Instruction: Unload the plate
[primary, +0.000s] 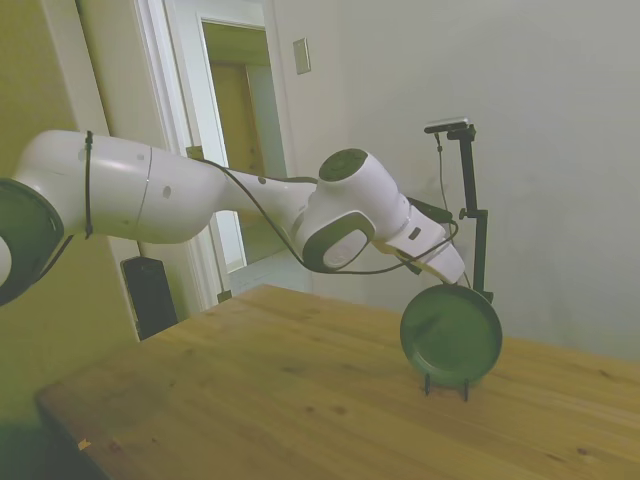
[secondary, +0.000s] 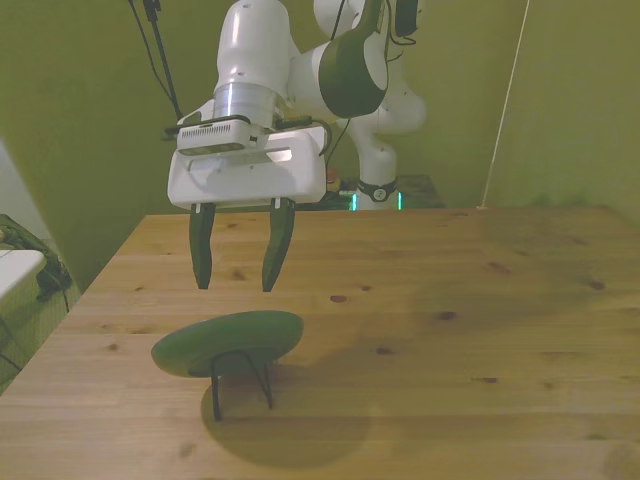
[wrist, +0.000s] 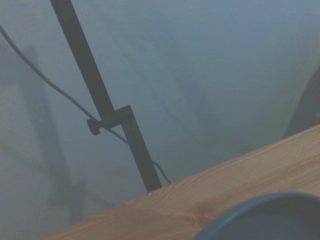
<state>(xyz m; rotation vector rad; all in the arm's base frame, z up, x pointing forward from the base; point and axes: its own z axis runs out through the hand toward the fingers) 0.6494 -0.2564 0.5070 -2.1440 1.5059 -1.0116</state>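
My claw (secondary: 236, 285), two dark fingers spread apart and empty, hangs just above the top rim of the round dark green matte plate (primary: 451, 335). The plate stands on edge, leaning back in a thin black wire stand (secondary: 241, 382) on the wooden table (primary: 280, 400), toward the front view's left. In the side view my claw end sits right at the plate's upper rim; can't tell whether a finger touches it. Front view shows a gap between fingertips and rim, so I judge no contact.

Step in hand: the approach, pre-grasp. Plate not gripped, not lifted, task barely begun.

Next move, as I judge it: come down so one finger goes behind the rim and one in front, close on the top edge, then lift straight up out of the wire stand before moving sideways. The plate leans, so my fingers likely need to match that tilt or they will push it instead of straddling it.

Risks: the stand looks light and may come up with the plate or tip over. The rim is thin and smooth, so it could slip or swing in the grip.

Around: table otherwise bare near the plate, with plenty of free wood to set it down on. Wrist view, blurry, shows only the plate's rim (wrist: 260, 217), table edge, a dark pole with a cable and a pale wall. Nothing blocks my descent.
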